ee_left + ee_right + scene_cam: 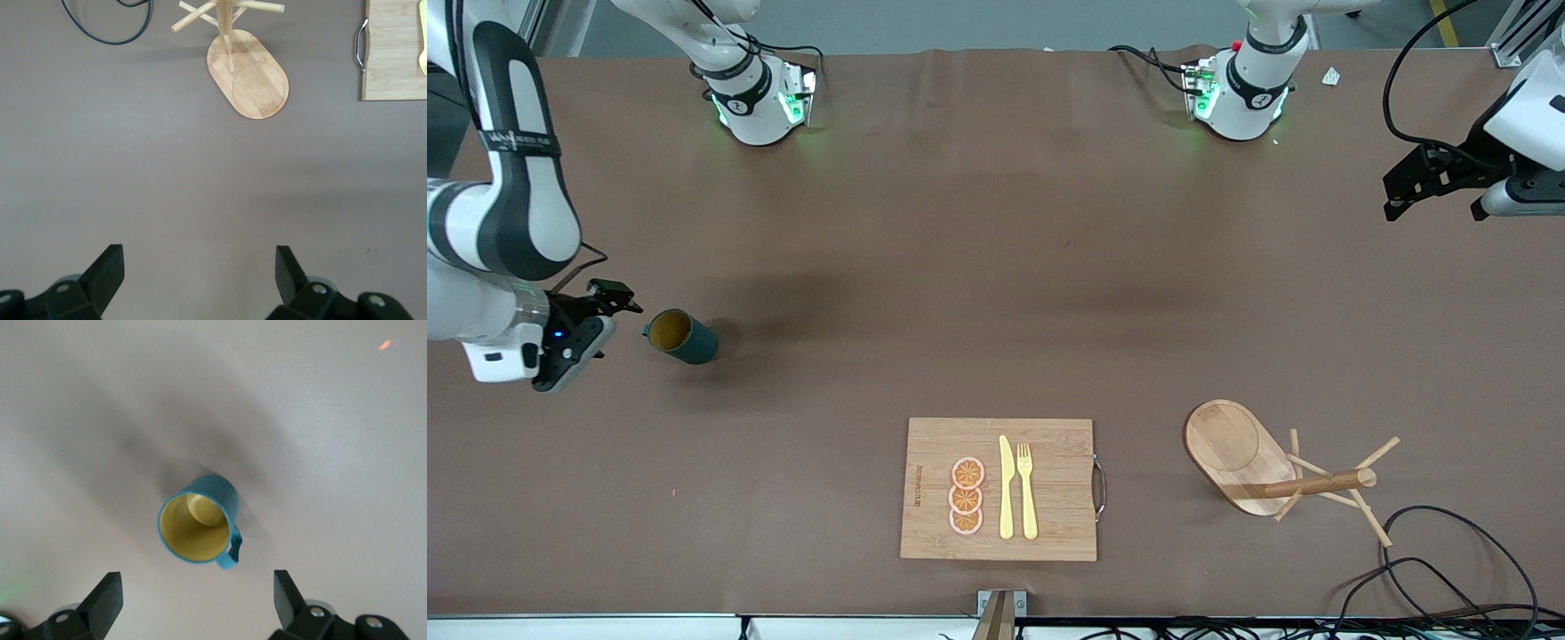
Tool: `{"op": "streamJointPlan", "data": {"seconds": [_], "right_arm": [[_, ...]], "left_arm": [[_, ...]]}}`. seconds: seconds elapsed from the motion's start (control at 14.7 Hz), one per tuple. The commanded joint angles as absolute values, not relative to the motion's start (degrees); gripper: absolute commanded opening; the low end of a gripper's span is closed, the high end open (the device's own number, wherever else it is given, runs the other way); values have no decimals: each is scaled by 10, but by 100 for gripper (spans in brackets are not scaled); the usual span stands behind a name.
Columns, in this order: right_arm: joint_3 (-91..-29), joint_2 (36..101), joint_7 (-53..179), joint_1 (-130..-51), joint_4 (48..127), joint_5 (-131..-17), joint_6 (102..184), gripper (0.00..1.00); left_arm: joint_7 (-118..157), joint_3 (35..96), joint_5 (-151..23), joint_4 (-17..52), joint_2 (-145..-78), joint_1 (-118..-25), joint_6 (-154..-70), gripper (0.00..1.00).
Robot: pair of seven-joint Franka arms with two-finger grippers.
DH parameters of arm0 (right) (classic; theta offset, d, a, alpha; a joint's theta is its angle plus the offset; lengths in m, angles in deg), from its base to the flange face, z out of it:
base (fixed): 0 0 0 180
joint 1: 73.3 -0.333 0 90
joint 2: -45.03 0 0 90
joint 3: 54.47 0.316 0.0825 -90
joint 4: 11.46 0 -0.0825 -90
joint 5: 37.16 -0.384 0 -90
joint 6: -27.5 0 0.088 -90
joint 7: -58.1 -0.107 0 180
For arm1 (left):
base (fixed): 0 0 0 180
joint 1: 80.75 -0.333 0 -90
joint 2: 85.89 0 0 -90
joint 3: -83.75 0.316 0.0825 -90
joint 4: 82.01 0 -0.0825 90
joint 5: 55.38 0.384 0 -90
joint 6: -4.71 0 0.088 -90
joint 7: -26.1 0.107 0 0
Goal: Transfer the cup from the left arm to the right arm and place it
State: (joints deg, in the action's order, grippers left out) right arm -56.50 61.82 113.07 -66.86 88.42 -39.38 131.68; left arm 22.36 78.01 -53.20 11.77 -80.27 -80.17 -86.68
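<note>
Toward the right arm's end of the table, the cup [681, 336] is seen standing upright on the brown table [996, 267], mouth up, released and touched by nothing. The right gripper [600, 307] is moving away well above it with jaws spread wide, as suits a placement judged complete. Over the table's other end, the left gripper [1423, 182] waits, its jaws likewise parted and empty, well apart from the wooden mug rack [1280, 471].

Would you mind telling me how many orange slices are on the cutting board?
3. The orange slices lie in a row on the cutting board, beside the yellow knife, toward the right arm's end; one farthest from the front camera, one middle, one nearest.
</note>
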Motion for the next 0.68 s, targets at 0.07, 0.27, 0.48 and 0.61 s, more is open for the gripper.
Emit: {"op": "streamJointPlan", "data": {"seconds": [0.07, 0.27, 0.48, 0.61], "right_arm": [[-559, 617, 991, -658, 796, -393, 1230, 100], [-559, 620, 874, -657, 752, -389, 1188, 100], [-560, 617, 833, -657, 744, -387, 1183, 100], [-558, 601, 777, -652, 744, -388, 1169, 100]], "left_arm": [[183, 779, -552, 109, -804, -804, -855, 100], [170, 777, -557, 109, -804, -804, -854, 100], [174, 777, -557, 109, -804, -803, -849, 100], [176, 777, -554, 109, -804, -803, -844, 100]]}}
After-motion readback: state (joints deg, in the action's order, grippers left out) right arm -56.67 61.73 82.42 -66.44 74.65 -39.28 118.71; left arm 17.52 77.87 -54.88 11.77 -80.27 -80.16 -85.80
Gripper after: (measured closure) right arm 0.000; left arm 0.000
